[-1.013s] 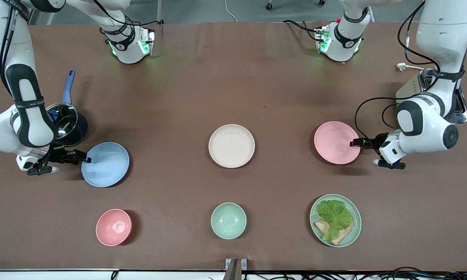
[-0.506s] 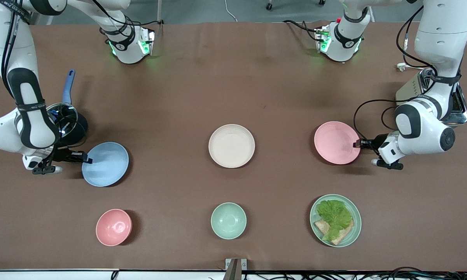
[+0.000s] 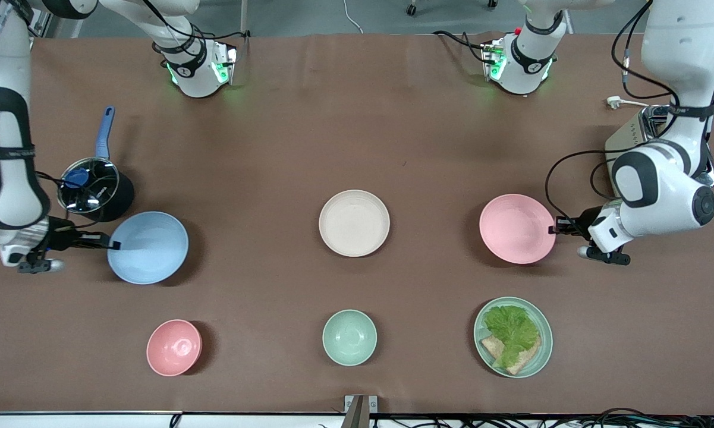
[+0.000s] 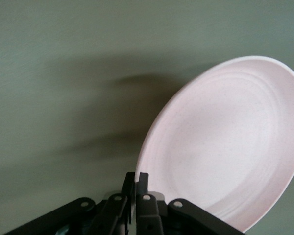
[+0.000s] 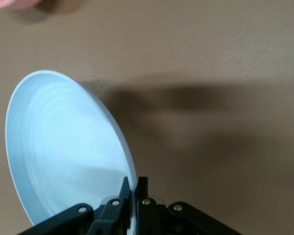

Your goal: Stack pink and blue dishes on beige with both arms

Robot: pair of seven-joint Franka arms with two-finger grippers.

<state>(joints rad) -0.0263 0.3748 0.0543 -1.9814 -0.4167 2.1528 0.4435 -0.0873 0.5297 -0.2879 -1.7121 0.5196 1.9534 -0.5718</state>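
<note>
Neither dish had reached the beige plate (image 3: 354,223), which sat bare on the worktop (image 3: 357,119) between the two claws. The right claw (image 3: 114,244) was clamped on the rim of the blue plate (image 3: 148,247), which appeared raised off the worktop. The left claw (image 3: 554,229) pinched the rim of the pink plate (image 3: 516,228), likewise lifted. Both carries and both placements remained. Both held plates were empty, as were the pink bowl (image 3: 174,347) and mint bowl (image 3: 349,337); the green plate (image 3: 544,351), near the left claw, held lettuce (image 3: 511,331) and bread (image 3: 492,346).
</note>
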